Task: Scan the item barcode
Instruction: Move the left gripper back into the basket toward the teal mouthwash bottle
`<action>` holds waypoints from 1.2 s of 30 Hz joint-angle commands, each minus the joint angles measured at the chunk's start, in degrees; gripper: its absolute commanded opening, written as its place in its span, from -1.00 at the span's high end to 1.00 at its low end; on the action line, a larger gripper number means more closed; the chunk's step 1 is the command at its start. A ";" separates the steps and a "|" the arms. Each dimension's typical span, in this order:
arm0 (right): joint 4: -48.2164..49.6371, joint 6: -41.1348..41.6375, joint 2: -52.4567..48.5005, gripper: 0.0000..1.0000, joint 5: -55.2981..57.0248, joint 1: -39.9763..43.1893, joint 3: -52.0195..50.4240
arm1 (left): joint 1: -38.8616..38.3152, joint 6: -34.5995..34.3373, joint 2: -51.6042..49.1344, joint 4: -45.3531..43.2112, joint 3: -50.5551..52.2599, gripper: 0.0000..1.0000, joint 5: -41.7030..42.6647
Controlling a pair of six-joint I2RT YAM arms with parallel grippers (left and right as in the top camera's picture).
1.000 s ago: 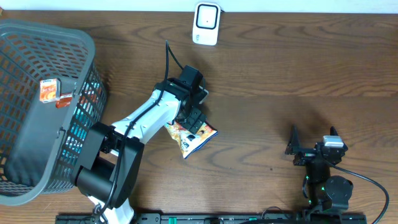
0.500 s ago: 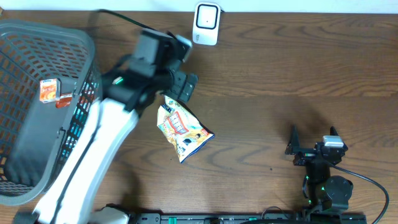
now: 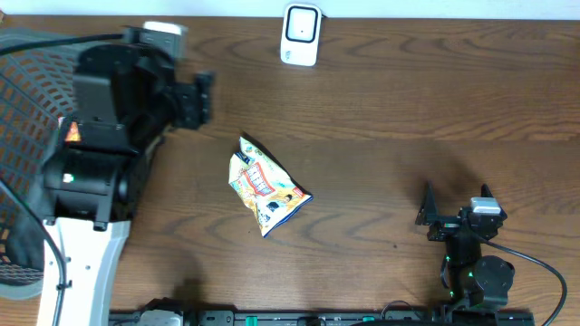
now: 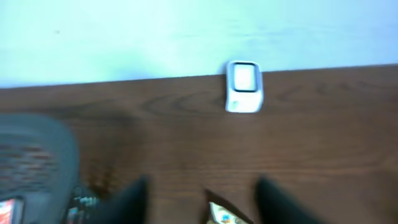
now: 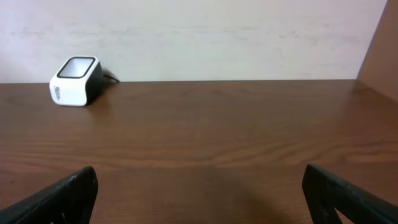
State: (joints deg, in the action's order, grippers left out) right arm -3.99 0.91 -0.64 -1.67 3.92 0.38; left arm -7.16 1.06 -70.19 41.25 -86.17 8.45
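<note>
The item, a yellow snack bag point(image 3: 265, 186), lies flat on the wooden table, free of both grippers. The white barcode scanner point(image 3: 300, 34) stands at the table's back edge. My left gripper point(image 3: 203, 98) is raised high, up and to the left of the bag beside the basket, with its jaws apart and nothing between them. In the blurred left wrist view, the left gripper point(image 4: 202, 190) frames the bag's tip point(image 4: 225, 214), with the scanner point(image 4: 244, 86) far ahead. My right gripper point(image 3: 456, 204) rests open at the front right, and the right gripper point(image 5: 199, 186) faces bare wood with the scanner point(image 5: 76, 81) far to the left.
A grey mesh basket point(image 3: 20, 100) stands at the left edge, largely covered by my left arm. A small red packet point(image 3: 71, 133) shows inside it. The basket point(image 4: 34, 155) also appears at the left of the left wrist view.
My left arm rose off the snack bag and swung left toward the basket. The bag stayed on the table, now uncovered. The left jaws stand narrower than before. The right arm is still.
</note>
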 commanded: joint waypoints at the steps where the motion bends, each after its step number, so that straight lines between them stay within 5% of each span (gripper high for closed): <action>1: -0.17 0.76 0.26 -0.99 0.07 -0.26 -0.07 | 4.28 -5.18 0.42 -0.83 -1.31 0.85 -0.50; 19: -0.17 0.76 0.26 -0.98 0.07 -0.26 -0.07 | 28.52 -18.93 1.25 -9.22 -1.84 0.77 -0.59; 30: -0.15 0.76 0.26 -0.98 0.07 -0.26 -0.07 | 45.40 -36.44 -12.02 12.66 -1.81 0.77 -0.52; 33: -0.15 0.76 0.26 -0.99 0.07 -0.26 -0.07 | 46.10 -33.51 -17.81 17.05 -1.81 0.76 -0.35; 35: -0.15 0.76 0.26 -0.98 0.04 -0.26 -0.07 | 45.97 -25.77 -21.22 17.03 -1.81 0.70 1.62; 36: -0.17 0.76 0.26 -0.99 0.07 -0.28 -0.07 | 45.88 -22.56 -22.45 17.07 -1.79 0.53 2.78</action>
State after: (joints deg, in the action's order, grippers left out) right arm -3.95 0.91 -0.64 -1.67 3.92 0.38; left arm 38.85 -28.58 -89.89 58.06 -87.50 8.84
